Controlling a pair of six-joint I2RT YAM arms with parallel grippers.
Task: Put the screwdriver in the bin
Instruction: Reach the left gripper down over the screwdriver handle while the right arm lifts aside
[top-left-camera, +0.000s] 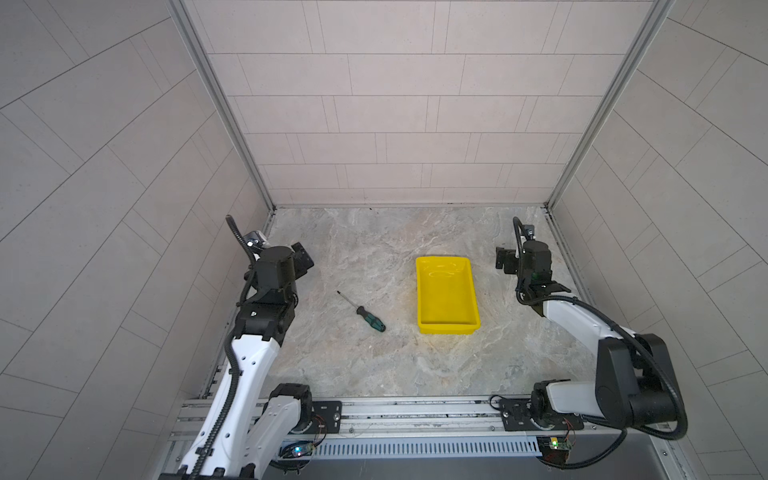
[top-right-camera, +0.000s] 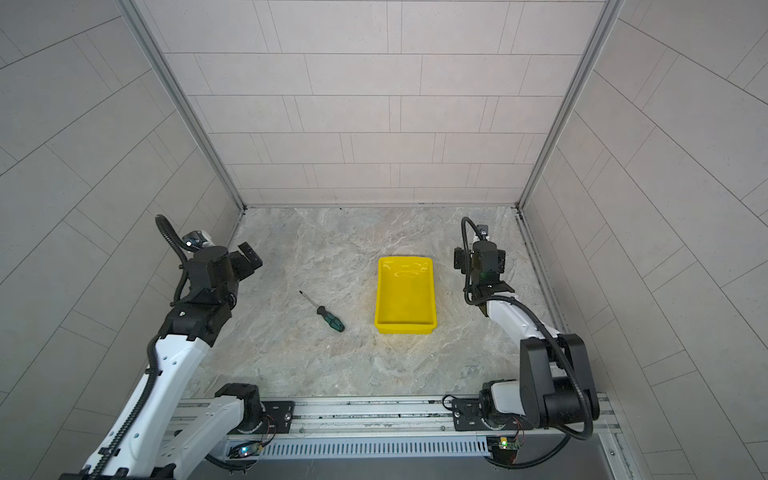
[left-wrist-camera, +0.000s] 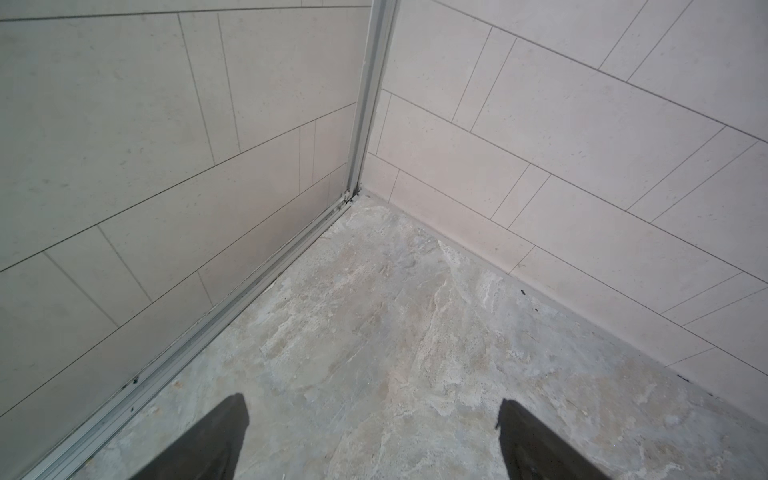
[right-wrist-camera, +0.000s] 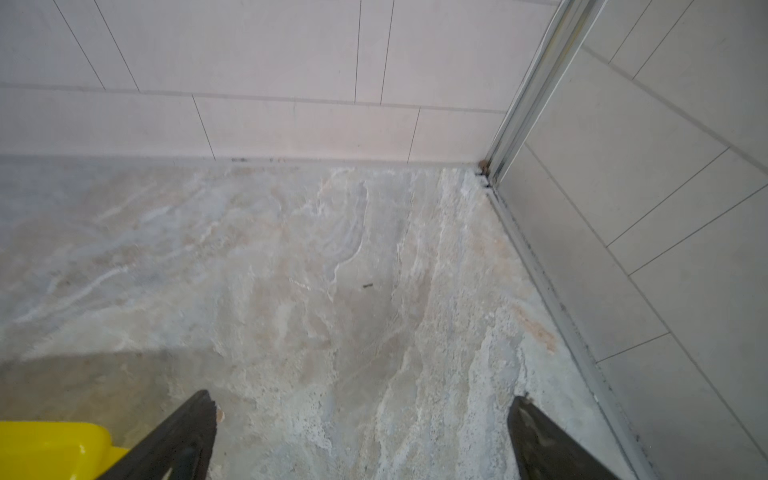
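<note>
Where rt claw (right-wrist-camera: 361, 397) hangs spread | bin (right-wrist-camera: 50, 444) corner only, rest cropped

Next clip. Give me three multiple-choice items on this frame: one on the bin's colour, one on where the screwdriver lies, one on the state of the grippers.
1. What colour is the bin?
A) yellow B) blue C) red
2. Where is the screwdriver?
A) inside the bin B) flat on the tabletop, left of the bin in both top views C) leaning on the back wall
3. How do the left gripper and right gripper stand?
A) both open and empty B) both shut C) one shut on the screwdriver

Answers:
1 A, its walls and floor are bright yellow.
2 B, it lies on the marbled surface, apart from the bin.
3 A, each wrist view shows jaws wide apart with nothing between them.
</note>
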